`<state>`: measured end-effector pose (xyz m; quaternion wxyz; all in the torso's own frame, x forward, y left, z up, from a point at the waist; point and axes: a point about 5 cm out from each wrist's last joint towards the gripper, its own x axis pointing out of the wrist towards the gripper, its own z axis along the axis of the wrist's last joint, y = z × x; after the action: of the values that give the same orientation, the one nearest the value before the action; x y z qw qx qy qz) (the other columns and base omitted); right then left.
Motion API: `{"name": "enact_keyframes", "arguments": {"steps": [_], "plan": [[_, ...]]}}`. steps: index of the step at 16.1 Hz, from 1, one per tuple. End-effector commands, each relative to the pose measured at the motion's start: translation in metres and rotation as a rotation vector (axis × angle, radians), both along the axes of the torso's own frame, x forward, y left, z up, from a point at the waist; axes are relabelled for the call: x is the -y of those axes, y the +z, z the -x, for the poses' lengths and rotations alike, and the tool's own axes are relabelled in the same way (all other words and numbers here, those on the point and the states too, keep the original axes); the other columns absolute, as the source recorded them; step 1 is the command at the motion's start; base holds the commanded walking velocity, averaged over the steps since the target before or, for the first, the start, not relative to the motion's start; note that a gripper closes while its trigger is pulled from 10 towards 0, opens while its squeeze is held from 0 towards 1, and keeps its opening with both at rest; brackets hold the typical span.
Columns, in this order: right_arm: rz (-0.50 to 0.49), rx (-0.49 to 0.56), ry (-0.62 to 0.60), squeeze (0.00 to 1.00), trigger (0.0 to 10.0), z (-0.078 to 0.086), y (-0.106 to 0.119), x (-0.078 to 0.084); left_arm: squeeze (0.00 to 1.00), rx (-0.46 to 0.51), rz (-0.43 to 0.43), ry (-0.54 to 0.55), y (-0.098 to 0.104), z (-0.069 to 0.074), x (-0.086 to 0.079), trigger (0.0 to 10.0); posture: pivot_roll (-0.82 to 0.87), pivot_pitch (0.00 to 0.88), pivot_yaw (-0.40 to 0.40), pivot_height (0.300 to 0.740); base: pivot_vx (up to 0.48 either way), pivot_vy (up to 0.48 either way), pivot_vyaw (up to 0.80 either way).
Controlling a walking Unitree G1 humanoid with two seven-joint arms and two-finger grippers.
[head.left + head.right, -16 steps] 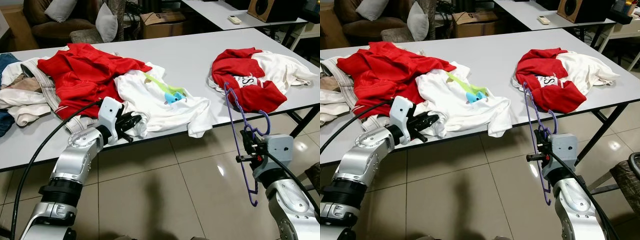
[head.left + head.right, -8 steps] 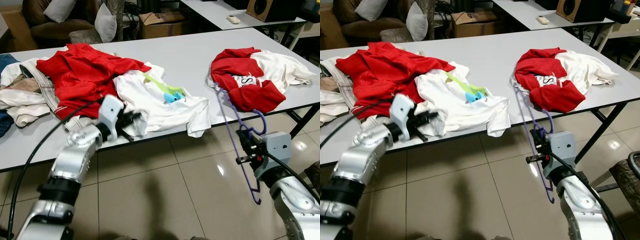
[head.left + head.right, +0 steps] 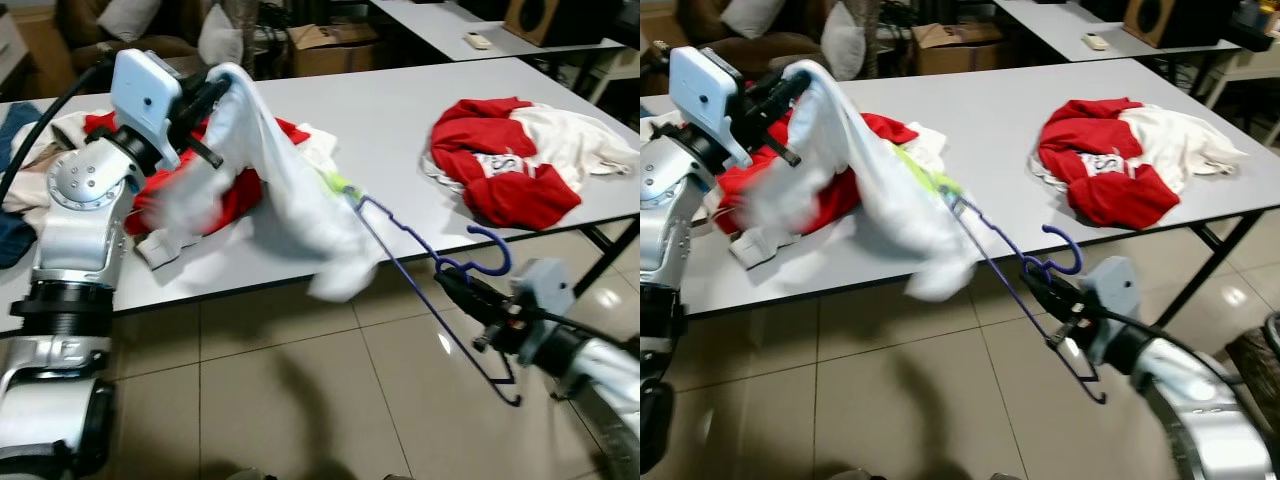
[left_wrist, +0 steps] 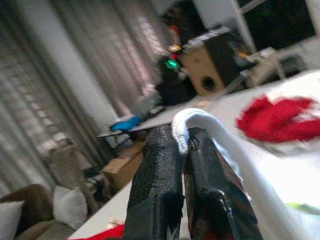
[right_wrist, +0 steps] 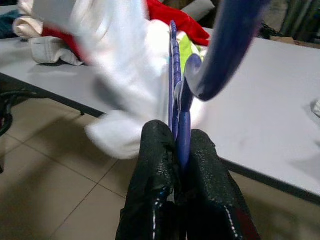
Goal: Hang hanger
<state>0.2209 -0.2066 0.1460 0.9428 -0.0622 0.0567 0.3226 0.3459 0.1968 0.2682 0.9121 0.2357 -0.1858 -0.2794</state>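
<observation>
Above the table [image 3: 400,110], a white shirt [image 3: 285,190] is being held up by the left gripper [image 3: 205,95], its fingers [image 4: 155,185] pinched tight on a fold of fabric, w/ the rest of the cloth draping down to the table edge, probably so the shirt is hanging free & its opening can be reached. Off the front edge, over the floor, the purple hanger [image 3: 430,275] is being gripped by the right gripper [image 3: 462,292], clamped on the frame just below the hook, & is being pointed toward the shirt, one end touching or just inside the hanging cloth; which one can't be told, since the shirt is blurred. That angle is likely being used for threading the hanger into the garment. A red & white garment [image 3: 520,165] is lying well apart on the table's right side, & a heap of red & pale clothes [image 3: 60,165] is lying behind the left arm.
</observation>
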Motion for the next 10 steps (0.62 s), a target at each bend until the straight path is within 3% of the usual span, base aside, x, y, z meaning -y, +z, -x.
{"name": "enact_keyframes", "arguments": {"steps": [1,2,4,7,10], "plan": [[-0.003,0.028,0.016,0.00,10.0,0.001,0.009,0.003,0.00,-0.055,-0.093,-0.055,-0.015,0.004,0.006,0.0,-0.15,0.000,0.023,0.740,0.000,0.000,0.00],[-0.026,0.024,0.057,0.00,10.0,0.004,0.014,0.001,0.00,-0.106,-0.181,-0.057,-0.032,0.006,0.007,0.0,-0.15,0.000,0.021,0.740,0.000,0.000,0.00],[-0.043,0.012,0.101,0.00,10.0,0.008,0.016,-0.002,0.00,-0.105,-0.202,-0.034,-0.035,0.005,0.005,0.0,-0.14,0.000,0.010,0.740,0.000,0.000,0.00],[-0.136,-0.047,0.300,0.00,10.0,0.018,0.025,-0.025,0.00,-0.090,-0.229,-0.012,-0.030,0.003,0.004,0.0,-0.14,0.000,-0.004,0.740,0.000,0.000,0.00],[-0.146,-0.065,0.303,0.00,10.0,0.014,0.021,-0.033,0.00,-0.081,-0.255,-0.035,-0.025,0.003,0.011,0.0,-0.14,0.000,0.000,0.740,0.000,0.000,0.00]]}}
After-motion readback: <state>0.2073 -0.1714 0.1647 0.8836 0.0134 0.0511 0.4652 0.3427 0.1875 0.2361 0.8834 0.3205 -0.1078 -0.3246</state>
